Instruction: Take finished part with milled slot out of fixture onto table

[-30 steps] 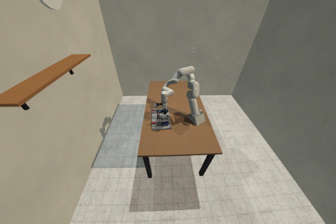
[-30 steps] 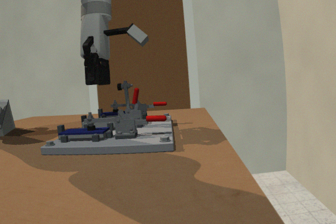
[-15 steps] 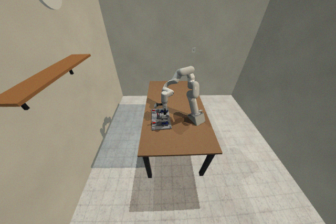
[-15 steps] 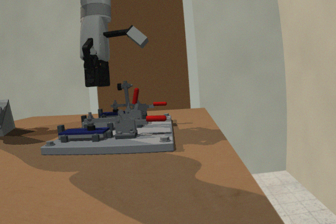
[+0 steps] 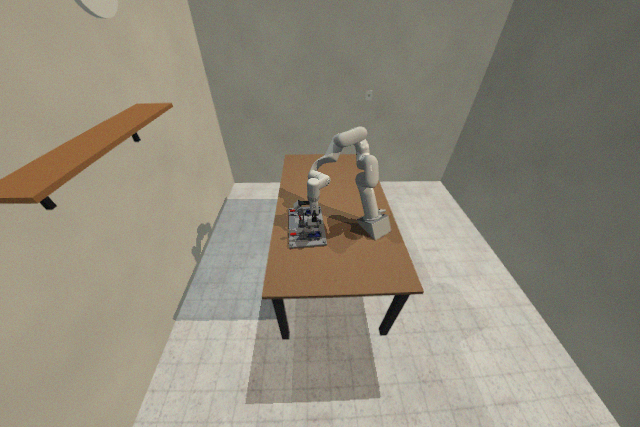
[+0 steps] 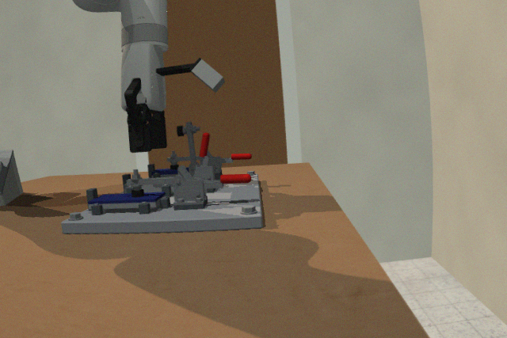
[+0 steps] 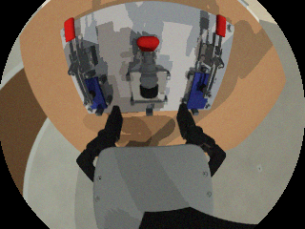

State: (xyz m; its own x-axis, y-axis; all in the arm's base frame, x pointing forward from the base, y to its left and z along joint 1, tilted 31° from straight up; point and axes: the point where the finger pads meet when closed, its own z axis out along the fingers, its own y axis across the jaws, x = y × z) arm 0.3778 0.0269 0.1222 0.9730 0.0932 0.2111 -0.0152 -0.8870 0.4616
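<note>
Fixture plate [image 6: 163, 222]: on the table [image 6: 204, 285], left of centre in the exterior view, near the table's right edge.
Near blank [image 6: 118, 197]: in the plate's front-left nest.
Far blank [image 6: 165, 171]: behind it, further back on the plate.
Raised clamp [image 6: 190, 142]: upright between the two blanks.
Gripper [image 6: 142, 148]: above the plate's left rear, apart from it, fingers wide, nothing between.
Arm base [image 5: 376, 227]: right of the plate in the top view.
Shelf [image 5: 77, 153]: on the wall at the left.
</note>
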